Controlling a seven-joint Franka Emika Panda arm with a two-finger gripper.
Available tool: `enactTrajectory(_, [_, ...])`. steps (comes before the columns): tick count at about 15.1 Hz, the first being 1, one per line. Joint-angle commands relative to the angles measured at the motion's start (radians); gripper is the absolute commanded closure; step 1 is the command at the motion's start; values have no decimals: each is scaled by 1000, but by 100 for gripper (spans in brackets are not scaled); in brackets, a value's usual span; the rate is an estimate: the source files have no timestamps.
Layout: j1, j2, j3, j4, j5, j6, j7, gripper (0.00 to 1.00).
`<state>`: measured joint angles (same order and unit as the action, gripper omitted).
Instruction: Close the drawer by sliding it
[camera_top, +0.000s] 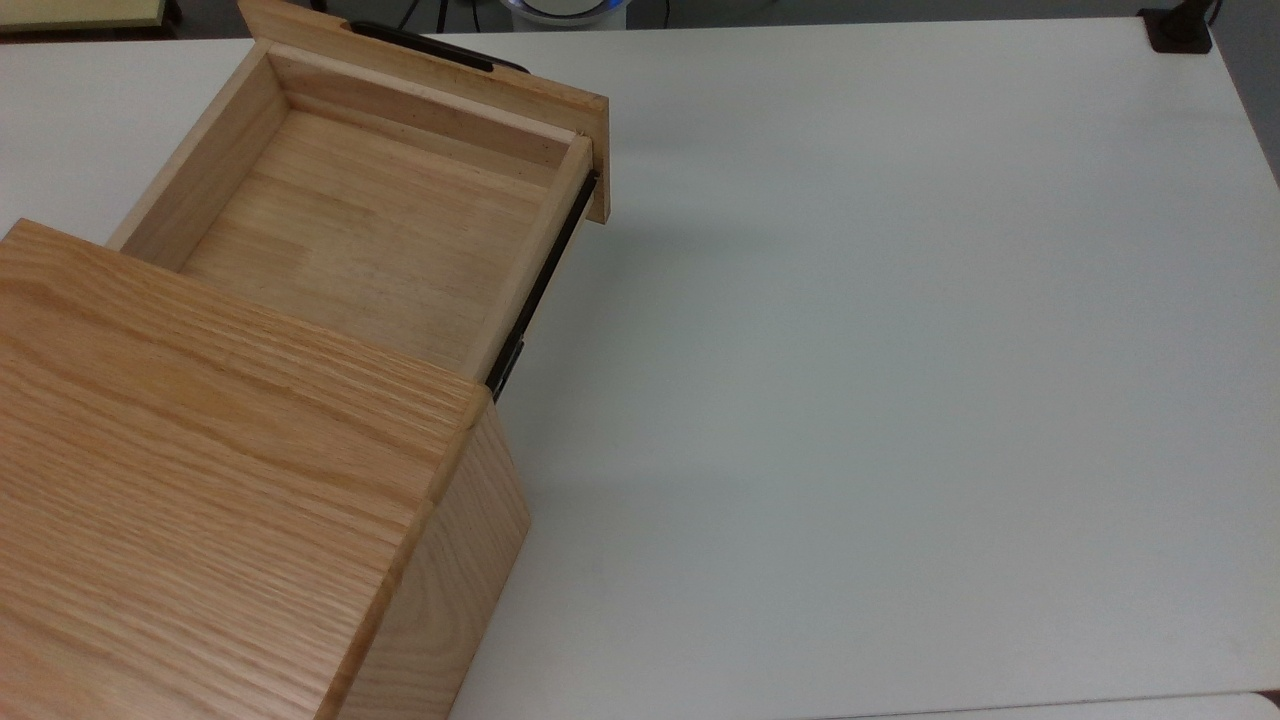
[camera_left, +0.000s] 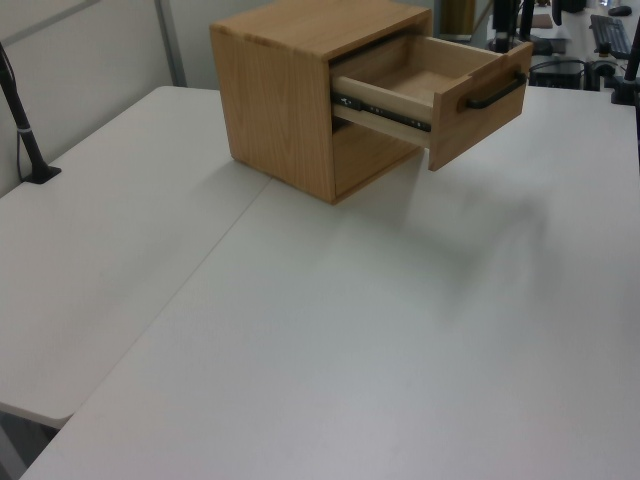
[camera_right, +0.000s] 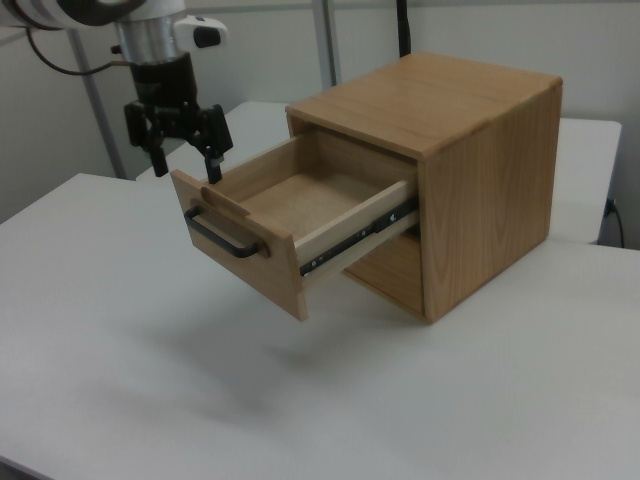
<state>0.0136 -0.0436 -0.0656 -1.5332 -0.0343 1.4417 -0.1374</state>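
Drawer hangs well out of cabinet on black rails, stiff, light, probably free-running; open-fingered gripper hovers above front panel's far end; best pushed flat on panel beside handle.

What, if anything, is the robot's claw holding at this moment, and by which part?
Nothing is held. The claw hangs open just above the top edge of the drawer front panel; the black handle is untouched.
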Motion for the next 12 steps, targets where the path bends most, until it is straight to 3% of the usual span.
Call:
enactTrajectory(1, [8,-68,-3,-86,-56,-67,-57,2])
enactTrajectory(3, [2,-94,-2,-142,-71,-72,-59,16])
enactTrajectory(4, [2,-105,-2,-168,-73,-72,-59,39])
enactTrajectory(5, [0,-108,-2,-177,-78,-67,-53,48])
enactTrajectory(8, [-6,-116,-2,-214,-90,-44,-10,95])
enactTrajectory(9, [-7,-120,-2,-244,-91,-18,34,100])
enactTrajectory(12, [-6,-111,-2,-313,-90,55,198,100])
